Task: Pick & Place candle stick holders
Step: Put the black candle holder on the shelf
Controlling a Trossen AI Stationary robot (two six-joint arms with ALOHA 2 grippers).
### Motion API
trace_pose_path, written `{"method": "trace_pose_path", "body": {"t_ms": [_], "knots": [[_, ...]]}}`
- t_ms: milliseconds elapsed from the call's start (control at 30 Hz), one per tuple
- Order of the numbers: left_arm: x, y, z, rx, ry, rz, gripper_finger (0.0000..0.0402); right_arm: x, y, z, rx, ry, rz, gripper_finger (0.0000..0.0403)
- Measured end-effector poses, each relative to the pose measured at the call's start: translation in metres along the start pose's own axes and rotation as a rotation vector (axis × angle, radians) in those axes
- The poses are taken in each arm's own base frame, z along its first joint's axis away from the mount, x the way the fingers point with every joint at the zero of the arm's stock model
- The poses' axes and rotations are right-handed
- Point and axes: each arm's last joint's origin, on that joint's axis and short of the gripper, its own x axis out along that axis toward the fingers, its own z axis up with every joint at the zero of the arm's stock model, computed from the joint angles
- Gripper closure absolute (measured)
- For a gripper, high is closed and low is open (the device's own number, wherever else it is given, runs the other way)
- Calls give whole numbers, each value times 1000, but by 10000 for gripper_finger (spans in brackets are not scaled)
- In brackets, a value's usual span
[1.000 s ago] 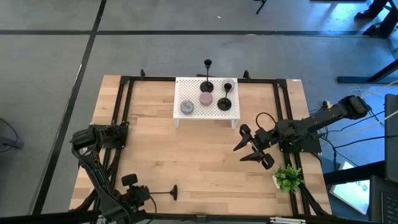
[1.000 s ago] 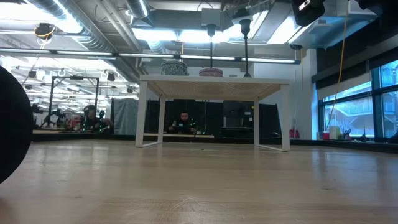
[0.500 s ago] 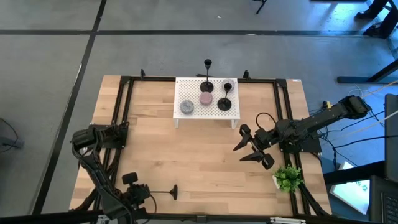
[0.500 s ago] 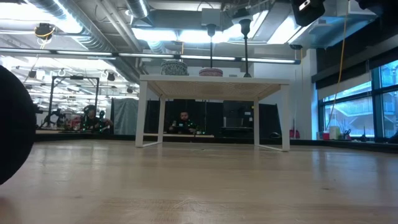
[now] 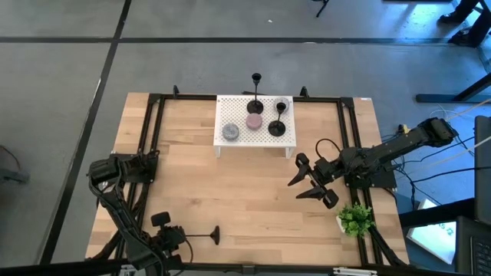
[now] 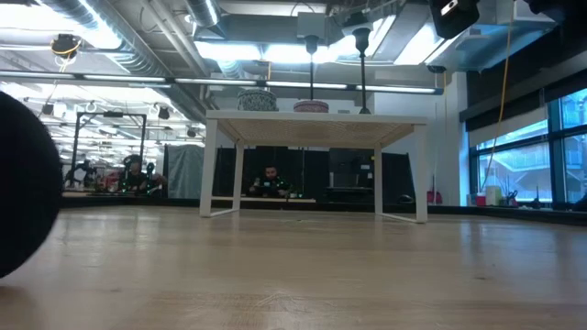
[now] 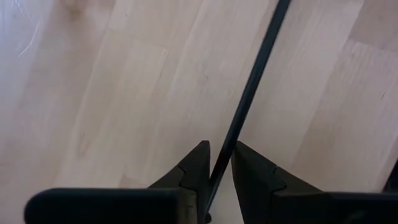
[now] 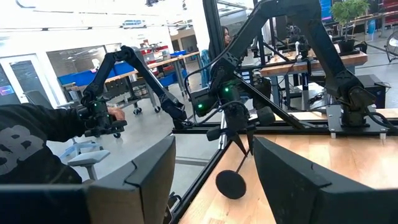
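Black candle stick holder (image 7: 249, 93) between closing fingers of left pincer (image 7: 217, 165) (right pincer (image 5: 311, 181) gaping).

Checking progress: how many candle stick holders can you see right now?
3. Two stand on the white rack: the tall holder and shorter holder. The third holder lies in the left gripper near the table's front edge.

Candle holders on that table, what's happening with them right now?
The left claw is closing on the thin stem of a black candle holder, lying sideways by the near edge of the wooden table. Two more candle holders stand on the small white stand at the far side, next to three small round pots. The right claw hangs open and empty over the right side of the table.
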Motion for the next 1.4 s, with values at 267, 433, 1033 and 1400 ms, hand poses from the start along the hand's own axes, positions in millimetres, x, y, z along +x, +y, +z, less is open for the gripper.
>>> {"method": "trace_pose_path", "body": {"t_ms": [267, 433, 1033, 1400], "knots": [[0, 0, 0, 6, -7, 0, 361, 0, 0, 0, 0, 0, 0, 183], [0, 0, 1, 7, -11, 1, 380, 0, 0, 0, 0, 0, 0, 183], [14, 8, -5, -51, -17, -3, 392, 0, 0, 0, 0, 0, 0, 183], [-18, -10, 16, 0, -32, -14, 394, 0, -1, 0, 5, -13, -47, 183]]}}
